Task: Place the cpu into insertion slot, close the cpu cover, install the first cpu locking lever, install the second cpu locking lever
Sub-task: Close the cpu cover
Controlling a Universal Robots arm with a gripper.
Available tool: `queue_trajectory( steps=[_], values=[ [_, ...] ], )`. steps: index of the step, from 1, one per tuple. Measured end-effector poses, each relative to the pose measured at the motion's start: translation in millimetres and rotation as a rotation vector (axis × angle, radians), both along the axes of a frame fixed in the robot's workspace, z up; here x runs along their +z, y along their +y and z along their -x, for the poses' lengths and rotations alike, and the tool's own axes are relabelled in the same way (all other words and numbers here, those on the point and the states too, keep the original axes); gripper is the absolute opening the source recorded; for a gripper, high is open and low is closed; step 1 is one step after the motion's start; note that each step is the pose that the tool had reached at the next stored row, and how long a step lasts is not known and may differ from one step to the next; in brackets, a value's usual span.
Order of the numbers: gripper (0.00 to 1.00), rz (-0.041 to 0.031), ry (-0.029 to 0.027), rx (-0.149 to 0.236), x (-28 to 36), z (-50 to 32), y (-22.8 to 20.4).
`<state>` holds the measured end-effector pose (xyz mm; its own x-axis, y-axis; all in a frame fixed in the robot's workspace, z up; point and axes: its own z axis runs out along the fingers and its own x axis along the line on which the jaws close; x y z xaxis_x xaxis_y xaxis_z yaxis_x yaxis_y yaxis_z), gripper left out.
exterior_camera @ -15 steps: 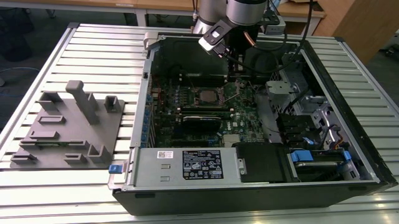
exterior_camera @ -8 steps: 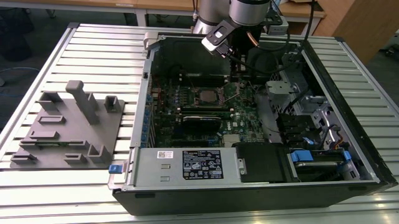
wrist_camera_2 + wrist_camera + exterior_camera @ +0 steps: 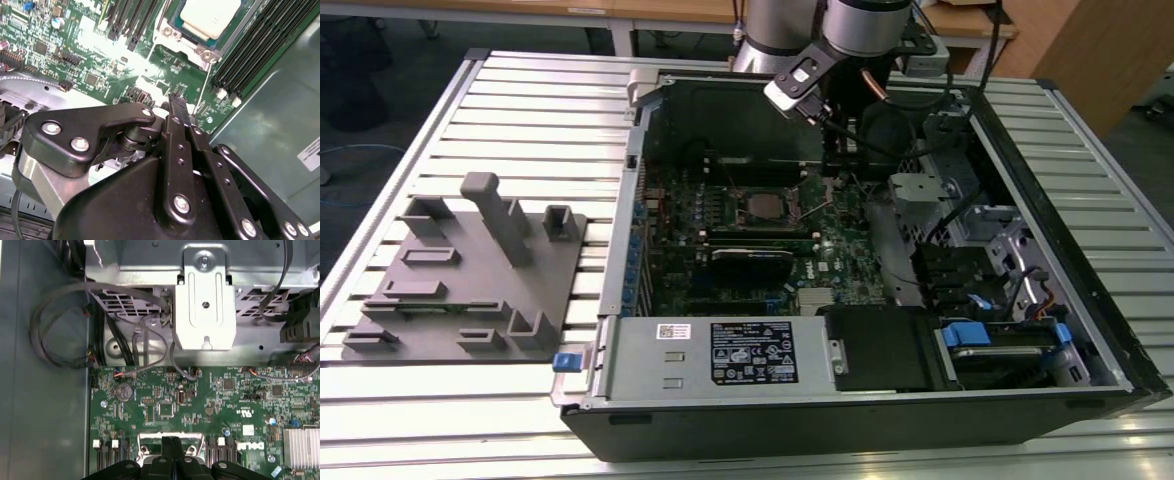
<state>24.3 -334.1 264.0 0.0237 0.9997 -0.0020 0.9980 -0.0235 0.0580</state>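
The cpu (image 3: 207,17), a silver-grey square, lies in the insertion slot (image 3: 736,212) on the green board. The cpu cover (image 3: 192,46) lies flat around it as a silvery frame. A thin wire locking lever (image 3: 204,82) stands free beside the socket's corner, running toward my fingertips. My gripper (image 3: 831,177) hangs inside the open case, just to the exterior view's right of the socket. In both wrist views its black fingers (image 3: 172,117) are pressed together with nothing between them, and the gripper (image 3: 172,441) tips sit just above the board at the socket's edge.
A silver drive bracket (image 3: 205,300) and cable loops (image 3: 60,330) stand beyond the board. Long black memory slots (image 3: 250,45) flank the socket. A grey fixture plate (image 3: 467,270) lies on the slatted table at the exterior view's left. The power supply (image 3: 720,355) fills the case front.
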Motion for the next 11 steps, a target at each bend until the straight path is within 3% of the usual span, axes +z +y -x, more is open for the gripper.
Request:
queue_trajectory(
  steps=[11],
  values=[
    [0.1, 0.0, 0.0, 0.0, -0.4, -15.6, 0.0]
  ],
)
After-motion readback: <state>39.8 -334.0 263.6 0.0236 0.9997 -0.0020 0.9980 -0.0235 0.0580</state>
